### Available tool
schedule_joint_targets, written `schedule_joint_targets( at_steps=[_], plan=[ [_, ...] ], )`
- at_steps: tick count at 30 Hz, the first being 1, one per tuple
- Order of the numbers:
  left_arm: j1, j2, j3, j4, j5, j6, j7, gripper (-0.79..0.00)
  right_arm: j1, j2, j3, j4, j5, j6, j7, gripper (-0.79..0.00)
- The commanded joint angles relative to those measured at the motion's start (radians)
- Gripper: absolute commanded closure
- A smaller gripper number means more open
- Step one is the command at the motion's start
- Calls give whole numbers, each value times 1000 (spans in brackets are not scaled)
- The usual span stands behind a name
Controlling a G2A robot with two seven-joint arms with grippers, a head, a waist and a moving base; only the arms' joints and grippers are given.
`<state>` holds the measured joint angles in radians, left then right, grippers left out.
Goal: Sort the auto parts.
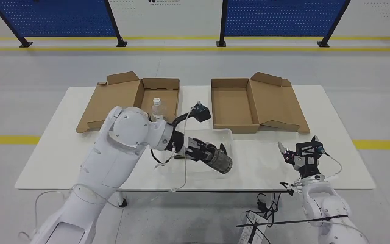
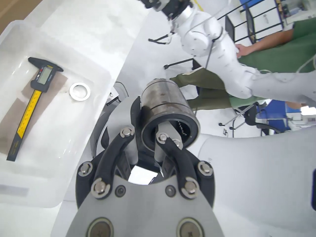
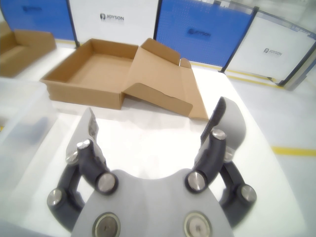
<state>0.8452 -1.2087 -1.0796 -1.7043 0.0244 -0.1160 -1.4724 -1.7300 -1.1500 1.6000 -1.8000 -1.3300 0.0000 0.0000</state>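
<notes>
Left gripper (image 2: 149, 119) was closed on a dull grey metal cylinder with a hollow bore (image 2: 167, 110). One black finger (image 2: 135, 109) lay against the outer wall and the other reached into the open end, so the sleeve's wall was pinched between them. The top view showed the same gripper (image 1: 210, 155) holding the cylinder (image 1: 223, 163) roughly level near the front edge of the white table (image 1: 341, 122).

Just beside it sat a shallow clear plastic bin (image 2: 106, 75). A yellow and black digital caliper (image 2: 34, 94) lay flat inside, and a small silver metal ring (image 2: 79, 91) lay near the caliper's head, apart from it. From above, the bin (image 1: 222, 130) stood at the middle of the table, in front of the gap between the two boxes.

Right gripper (image 3: 153, 122) hung over the table's right front area with its fingers spread wide and nothing between them. From above it (image 1: 297, 152) was well apart from the left one.

Behind it an open brown cardboard box (image 3: 98, 75) with its lid folded out flat rested on the table. From above this box (image 1: 234, 107) stood at the right rear, with a second open brown cardboard box (image 1: 159, 91) at the left rear. A small clear plastic bottle (image 1: 158, 108) stood upright at that second box; whether inside it I could not tell.
</notes>
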Motion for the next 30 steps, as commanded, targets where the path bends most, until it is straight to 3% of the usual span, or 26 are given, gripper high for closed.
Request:
schedule_joint_targets(
  at_steps=[1, 11, 30],
  plan=[
    [-1, 3, -13, -19, -55, -6, -12, 0, 0, 0, 0, 0, 0, 0, 0, -785],
    [4, 13, -38, -53, -254, -45, -31, 0, 0, 0, 0, 0, 0, 0, 0, -785],
    [-2, 34, -18, -48, -276, -51, -29, 0, 0, 0, 0, 0, 0, 0, 0, -785]
  ],
)
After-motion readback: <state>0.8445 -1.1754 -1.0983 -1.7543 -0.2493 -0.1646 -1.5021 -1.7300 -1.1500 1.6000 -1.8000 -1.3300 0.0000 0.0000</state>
